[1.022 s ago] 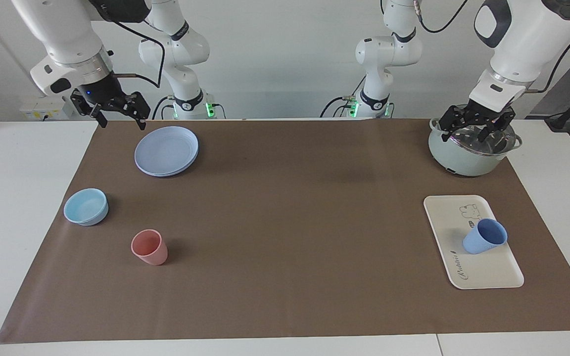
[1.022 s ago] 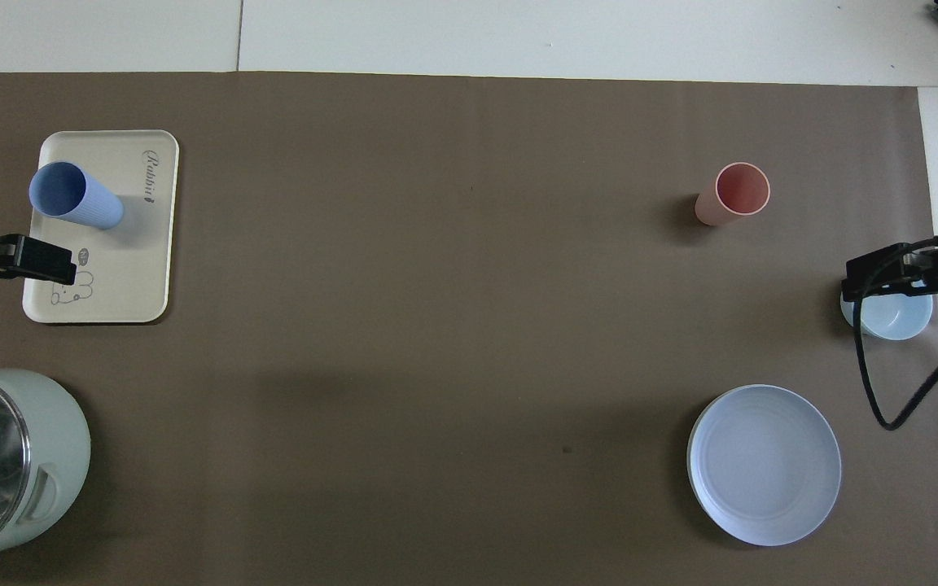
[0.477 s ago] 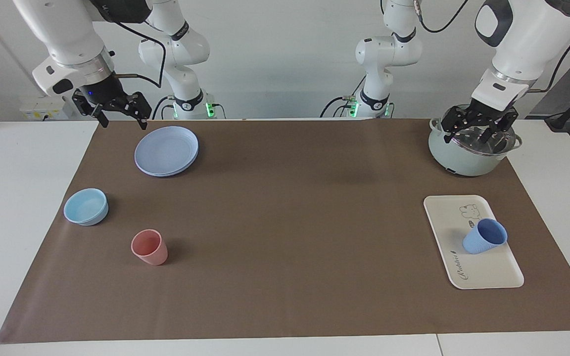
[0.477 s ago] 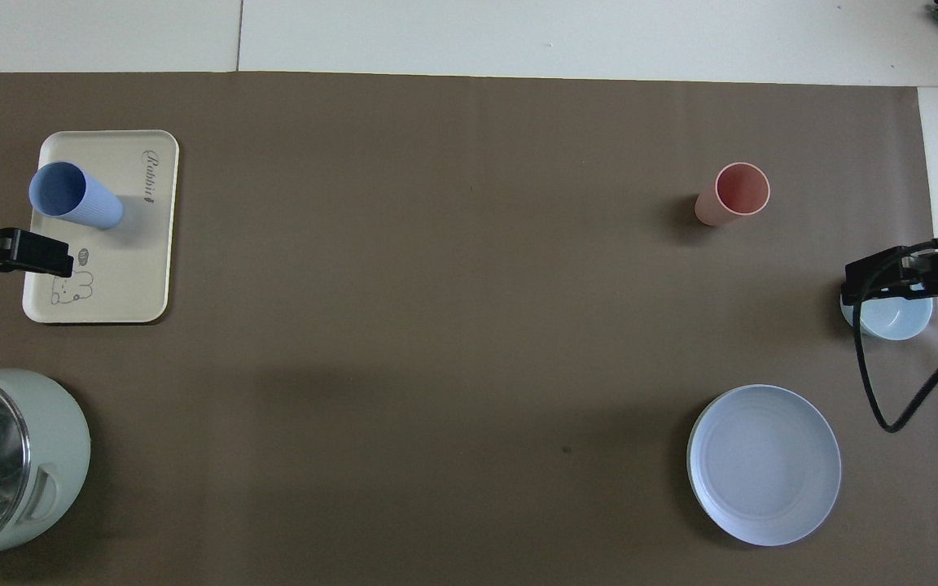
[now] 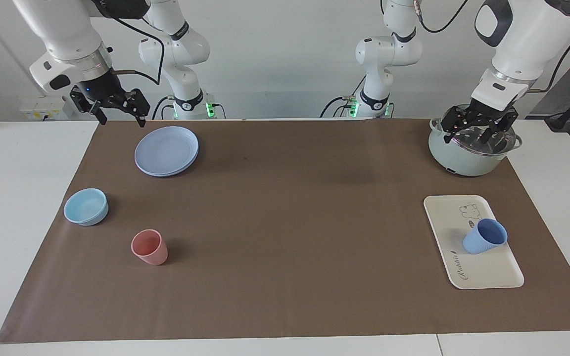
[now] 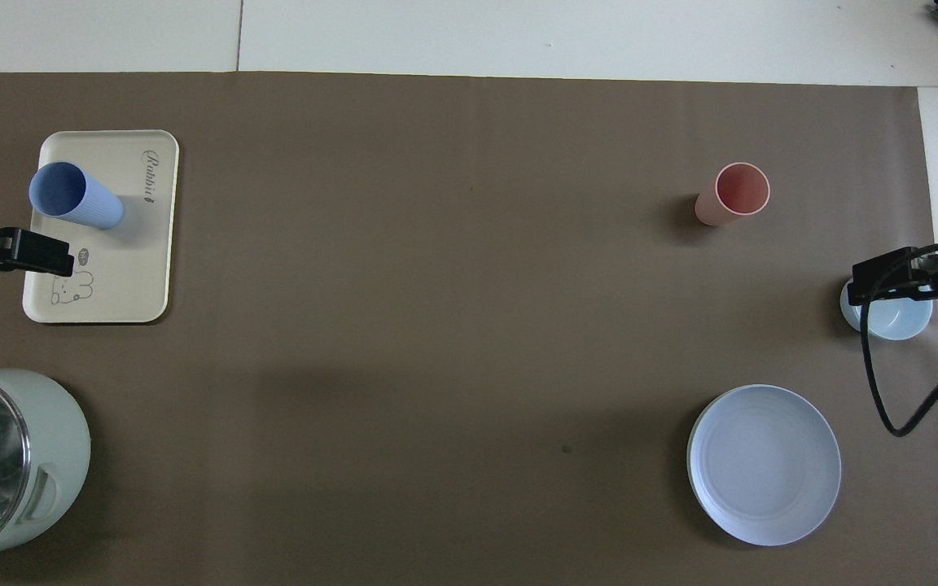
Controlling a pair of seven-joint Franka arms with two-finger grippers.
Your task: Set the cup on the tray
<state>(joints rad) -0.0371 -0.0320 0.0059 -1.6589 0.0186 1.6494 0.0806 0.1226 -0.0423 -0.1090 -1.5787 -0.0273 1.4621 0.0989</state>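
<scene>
The periwinkle-blue cup (image 5: 484,236) stands mouth up on the cream-white tray (image 5: 485,274), at the tray's middle, toward the left arm's end of the table. From overhead the cup (image 6: 74,195) sits on the tray (image 6: 131,277) near its middle. Nothing holds it. My left gripper (image 5: 475,136) hangs open and empty over the tray, higher than the cup. Above the mat near the light-blue bowl, my right gripper (image 5: 121,118) is raised, open and empty.
A pale green pot (image 5: 468,160) with a glass lid stands nearer to the robots than the tray. At the right arm's end are a round blue plate (image 5: 166,151), a light-blue bowl (image 5: 86,206) and a pink cup (image 5: 150,247).
The left gripper has hardly moved. The right gripper has hardly moved. The cup and tray have not moved.
</scene>
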